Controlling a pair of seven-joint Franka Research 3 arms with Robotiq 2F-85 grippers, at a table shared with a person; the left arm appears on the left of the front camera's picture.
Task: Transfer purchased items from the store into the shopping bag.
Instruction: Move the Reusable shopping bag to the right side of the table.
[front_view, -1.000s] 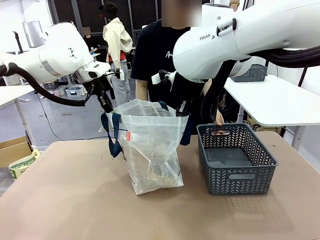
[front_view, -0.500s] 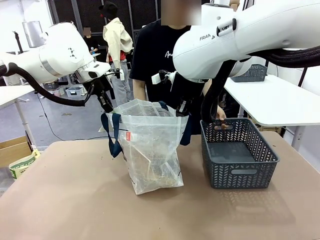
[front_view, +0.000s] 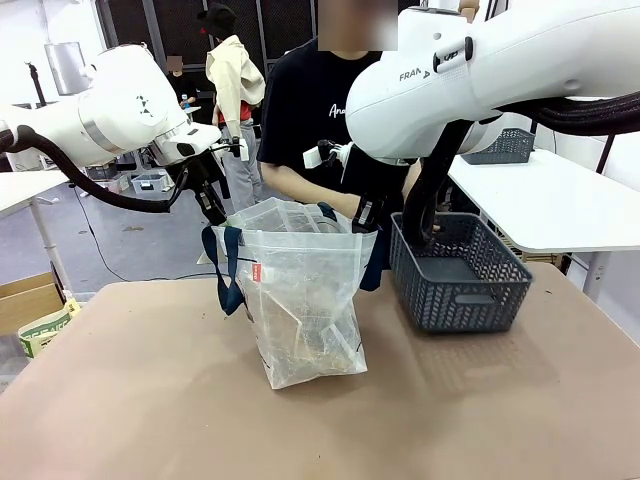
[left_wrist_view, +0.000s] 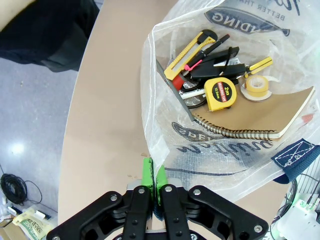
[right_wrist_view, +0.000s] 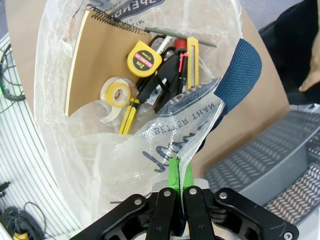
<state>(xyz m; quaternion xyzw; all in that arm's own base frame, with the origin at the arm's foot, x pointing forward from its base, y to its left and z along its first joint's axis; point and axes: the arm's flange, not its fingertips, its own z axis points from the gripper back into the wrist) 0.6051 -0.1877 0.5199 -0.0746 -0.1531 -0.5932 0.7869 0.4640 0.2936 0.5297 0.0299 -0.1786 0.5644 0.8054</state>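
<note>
My left gripper (left_wrist_view: 153, 172) and right gripper (right_wrist_view: 178, 172) are each clamped shut on opposite rims of the shopping bag (front_view: 300, 300), which stands mid-tabletop (front_view: 150, 400) with the purchased items (left_wrist_view: 220, 92) inside: notebook, tape measure, knife, tape. The tilted grey basket (front_view: 470, 290) beside it looks empty, so the transfer seems finished. The tabletop is plain tan, with a cluttered workshop behind.

Left gripper (left_wrist_view: 152, 172): closed, green pads pressed together on the rim of the shopping bag (left_wrist_view: 225, 150), thin film pinched between the fingertips. Right gripper (right_wrist_view: 180, 172): likewise closed, opposite rim caught between its pads. Both arms: raised, wrists angled down, fingers pointing downward, fingertips well apart.
</note>
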